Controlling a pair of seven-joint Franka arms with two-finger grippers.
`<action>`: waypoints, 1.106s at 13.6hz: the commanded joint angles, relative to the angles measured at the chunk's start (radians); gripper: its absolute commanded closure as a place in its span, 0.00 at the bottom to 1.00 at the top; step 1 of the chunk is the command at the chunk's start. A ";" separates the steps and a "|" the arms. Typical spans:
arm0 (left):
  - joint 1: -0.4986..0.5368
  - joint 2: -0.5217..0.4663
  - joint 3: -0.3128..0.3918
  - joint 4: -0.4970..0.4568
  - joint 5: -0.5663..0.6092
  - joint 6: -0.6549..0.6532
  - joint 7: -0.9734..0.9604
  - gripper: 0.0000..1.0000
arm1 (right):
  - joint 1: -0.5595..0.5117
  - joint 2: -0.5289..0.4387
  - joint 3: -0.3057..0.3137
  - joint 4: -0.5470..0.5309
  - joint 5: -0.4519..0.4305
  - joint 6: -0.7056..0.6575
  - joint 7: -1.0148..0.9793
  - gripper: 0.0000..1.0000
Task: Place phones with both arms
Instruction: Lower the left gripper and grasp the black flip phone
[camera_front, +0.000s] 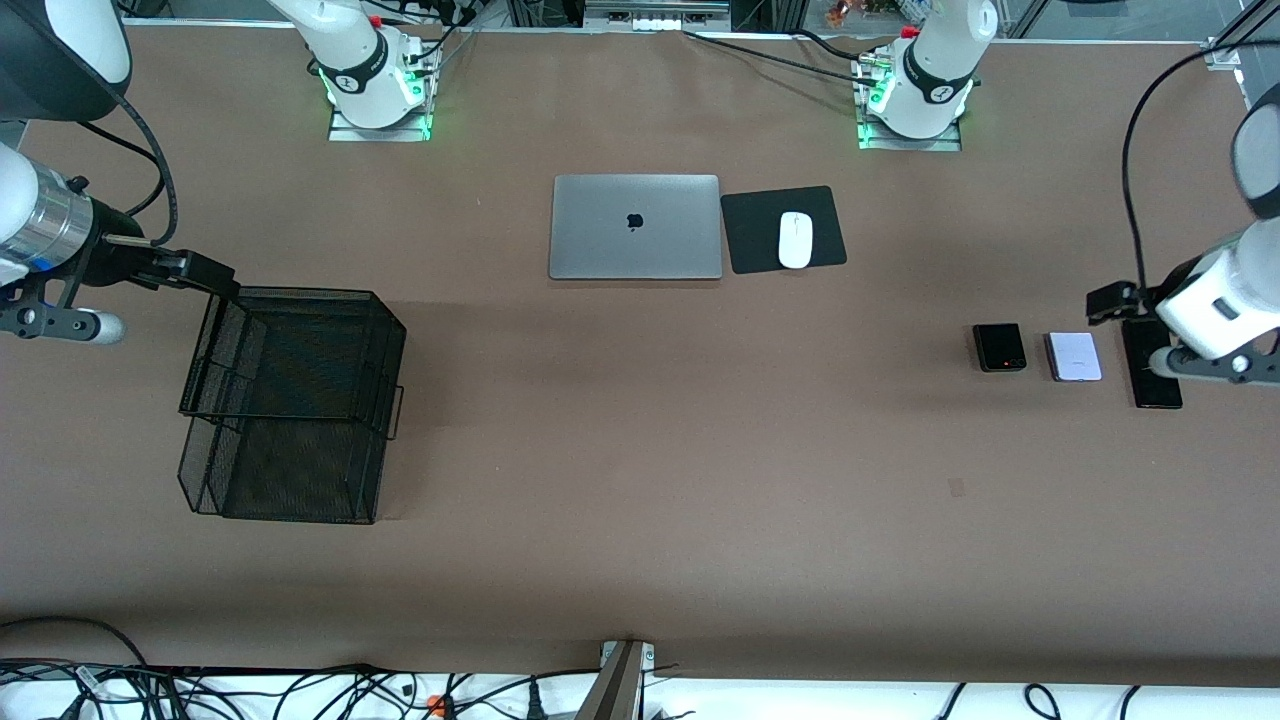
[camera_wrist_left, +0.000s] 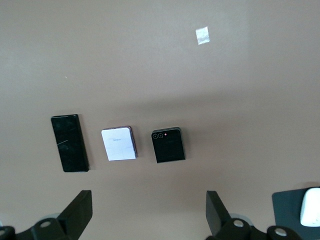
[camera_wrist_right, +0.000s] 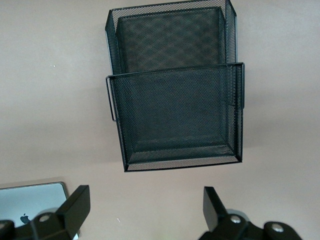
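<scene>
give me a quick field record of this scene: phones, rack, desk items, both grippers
phones: small black phone, pale lavender phone, long black phone, in a row on the table at the left arm's end
rack: black mesh rack, two tiers, at the right arm's end
desk items: closed laptop, mouse on mousepad
left gripper: open, over the phones
right gripper: open, by the rack

table: matt brown | tray: black wire mesh; laptop: brushed metal, seemingly
</scene>
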 joint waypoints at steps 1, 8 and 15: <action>0.006 -0.005 -0.006 -0.023 -0.070 0.014 -0.042 0.00 | -0.008 0.000 0.000 0.010 0.013 -0.015 -0.018 0.00; 0.072 0.055 -0.006 -0.159 -0.061 0.193 0.110 0.00 | -0.008 0.000 0.001 0.010 0.006 -0.015 -0.032 0.00; 0.130 0.040 -0.008 -0.533 -0.061 0.710 0.070 0.00 | -0.006 0.000 0.001 0.010 0.008 -0.015 -0.034 0.00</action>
